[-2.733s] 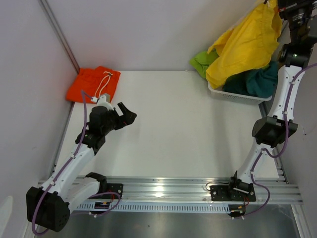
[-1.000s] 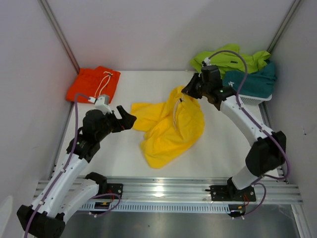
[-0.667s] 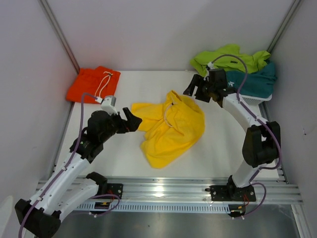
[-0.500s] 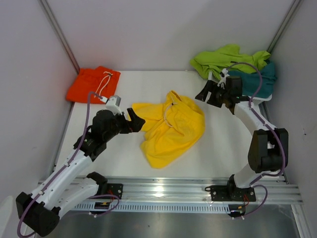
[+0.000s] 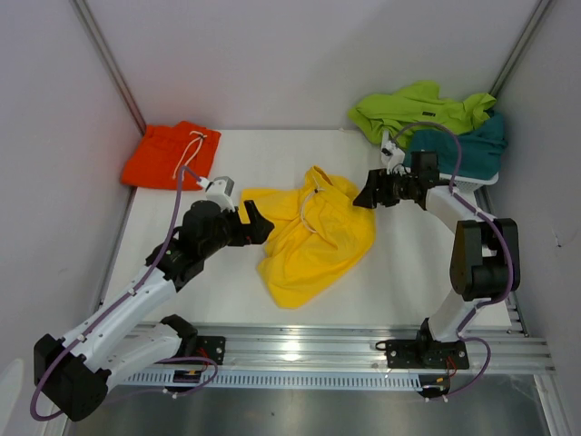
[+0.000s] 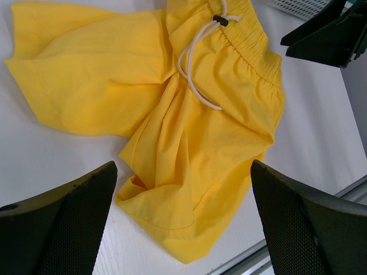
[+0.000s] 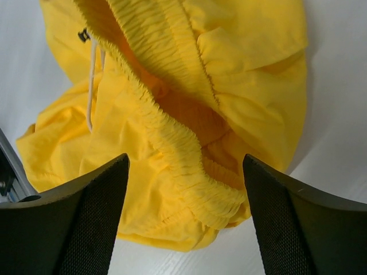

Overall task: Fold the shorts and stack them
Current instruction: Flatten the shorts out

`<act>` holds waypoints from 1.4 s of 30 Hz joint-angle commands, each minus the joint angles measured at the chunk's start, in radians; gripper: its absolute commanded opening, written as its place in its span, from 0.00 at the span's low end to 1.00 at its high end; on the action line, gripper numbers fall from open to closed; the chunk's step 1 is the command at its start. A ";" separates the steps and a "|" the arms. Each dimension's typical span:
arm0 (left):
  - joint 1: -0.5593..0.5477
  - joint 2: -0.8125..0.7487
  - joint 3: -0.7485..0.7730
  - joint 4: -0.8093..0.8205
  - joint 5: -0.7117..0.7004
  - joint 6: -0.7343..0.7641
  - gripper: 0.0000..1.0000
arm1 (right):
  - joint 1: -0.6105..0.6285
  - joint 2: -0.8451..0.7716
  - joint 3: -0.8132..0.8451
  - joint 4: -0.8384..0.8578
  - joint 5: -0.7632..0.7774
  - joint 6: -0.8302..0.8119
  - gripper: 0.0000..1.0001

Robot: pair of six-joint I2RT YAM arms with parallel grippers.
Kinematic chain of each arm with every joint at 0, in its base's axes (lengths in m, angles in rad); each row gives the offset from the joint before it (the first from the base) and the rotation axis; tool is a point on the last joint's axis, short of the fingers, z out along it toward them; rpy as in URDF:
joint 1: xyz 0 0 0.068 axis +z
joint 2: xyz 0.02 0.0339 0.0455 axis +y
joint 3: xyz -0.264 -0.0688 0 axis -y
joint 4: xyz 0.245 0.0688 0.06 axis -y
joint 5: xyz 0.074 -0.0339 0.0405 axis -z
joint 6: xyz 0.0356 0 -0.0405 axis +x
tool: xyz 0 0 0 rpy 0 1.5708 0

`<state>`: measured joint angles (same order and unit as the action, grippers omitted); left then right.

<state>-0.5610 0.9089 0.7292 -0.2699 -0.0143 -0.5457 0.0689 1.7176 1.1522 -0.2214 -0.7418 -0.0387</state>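
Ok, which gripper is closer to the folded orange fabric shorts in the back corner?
Left. The left gripper is open, in front and right of the orange shorts, beside the crumpled yellow shorts; the right gripper, also open, is at the right edge of the yellow shorts.

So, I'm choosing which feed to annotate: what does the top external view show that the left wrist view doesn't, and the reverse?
Only top external: the folded orange shorts at the far left, the lime green shorts and teal shorts heaped at the far right, both arms whole. Only left wrist: the drawstring's dark tip and the waistband's gathers, close up. Both: the crumpled yellow shorts on the table, the open left gripper and the open right gripper.
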 commanded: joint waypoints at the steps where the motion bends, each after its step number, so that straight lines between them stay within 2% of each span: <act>1: -0.014 -0.005 0.016 0.050 0.042 -0.010 0.99 | -0.003 -0.007 0.030 -0.047 -0.087 -0.148 0.81; 4: -0.028 0.030 0.044 0.038 0.056 0.003 0.99 | -0.001 -0.010 0.015 -0.073 -0.050 -0.171 0.79; 9: -0.031 0.054 0.045 0.049 0.088 -0.005 0.99 | 0.022 -0.003 0.007 -0.128 -0.048 -0.202 0.68; 14: -0.039 0.039 0.036 0.034 0.082 -0.002 0.99 | 0.048 0.023 0.029 -0.176 0.010 -0.230 0.71; 16: -0.040 0.032 0.035 0.028 0.074 0.000 0.99 | 0.051 0.033 0.046 -0.202 0.035 -0.239 0.65; 19: -0.042 0.015 0.032 0.021 0.073 0.001 0.99 | 0.062 0.028 0.041 -0.222 0.070 -0.231 0.44; 20: -0.043 0.015 0.032 0.021 0.074 0.001 0.99 | 0.065 0.022 0.038 -0.231 0.073 -0.224 0.32; 22: -0.048 0.018 0.033 0.018 0.077 0.003 0.99 | 0.071 -0.009 0.017 -0.237 0.078 -0.207 0.18; 23: -0.050 0.018 0.035 0.018 0.079 0.001 0.99 | 0.072 -0.025 0.003 -0.224 0.075 -0.199 0.02; 24: -0.051 0.018 0.033 0.020 0.077 0.001 0.99 | 0.077 -0.044 -0.012 -0.214 0.073 -0.188 0.00; 30: -0.057 -0.002 0.030 0.006 0.059 0.004 0.99 | 0.172 -0.173 -0.071 -0.203 0.019 -0.110 0.00; 31: -0.057 -0.002 0.029 0.005 0.051 0.004 0.99 | 0.234 -0.202 -0.078 -0.197 0.018 -0.084 0.00; 33: -0.057 0.004 0.033 0.001 0.047 0.007 0.99 | 0.325 -0.229 -0.118 -0.161 0.093 0.025 0.00; 34: -0.057 0.011 0.035 0.001 0.043 0.007 0.99 | 0.416 -0.257 -0.137 -0.135 0.126 0.060 0.00; 37: -0.059 0.028 0.041 0.001 0.039 0.013 0.99 | 0.555 -0.309 -0.233 -0.067 0.264 0.276 0.00; 41: -0.063 0.045 0.036 0.017 0.045 0.021 0.99 | 0.656 -0.419 -0.385 -0.004 0.370 0.423 0.00; 42: -0.072 0.050 0.027 0.041 0.056 0.026 0.99 | 0.666 -0.447 -0.435 -0.006 0.439 0.477 0.00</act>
<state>-0.6117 0.9451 0.7387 -0.2703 0.0364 -0.5461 0.7139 1.3586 0.7910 -0.2844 -0.4831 0.2344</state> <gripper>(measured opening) 0.993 0.002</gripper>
